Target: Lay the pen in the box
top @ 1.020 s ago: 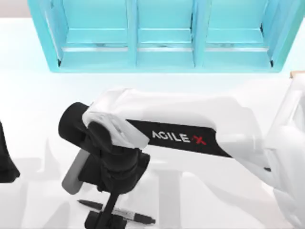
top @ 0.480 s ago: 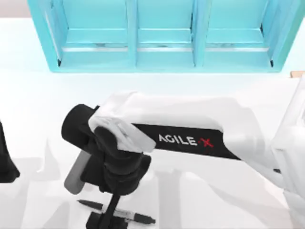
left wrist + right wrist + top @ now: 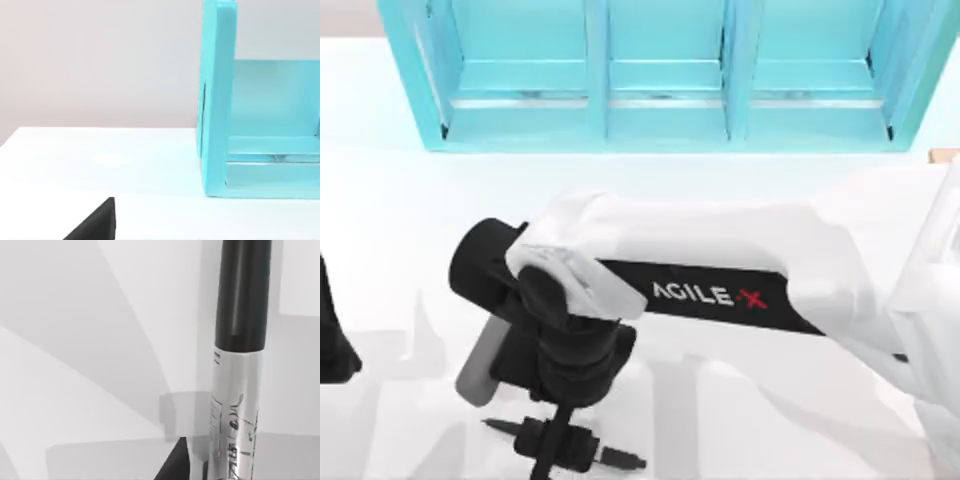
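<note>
The right arm [image 3: 720, 270] is reaching across the white counter [image 3: 390, 220] from the top view's right side toward its near left, with its wrist pointing down. The right claw [image 3: 556, 446] is sitting over the middle of the pen [image 3: 620, 459], covering the barrel so that just the two black ends are poking out on either side. The pen is lying flat on the counter near the front edge, left of centre, running roughly left to right with a slight tilt. Whether the fingers are pressing the barrel or standing apart from it, I cannot tell.

In the right wrist view the pen [image 3: 239, 365] is showing close up: a black end section meeting the silvery-grey printed barrel, lying on the counter, with a dark finger tip [image 3: 172, 465] just beside the barrel.

The turquoise shelf [image 3: 660, 75] with three compartments is standing along the far side of the counter, well apart from the pen. A tan corner of the box [image 3: 945, 155] is peeking in at the right edge of the top view.

The left arm [image 3: 332, 340] is parked at the left edge, its claw's state impossible to judge.
</note>
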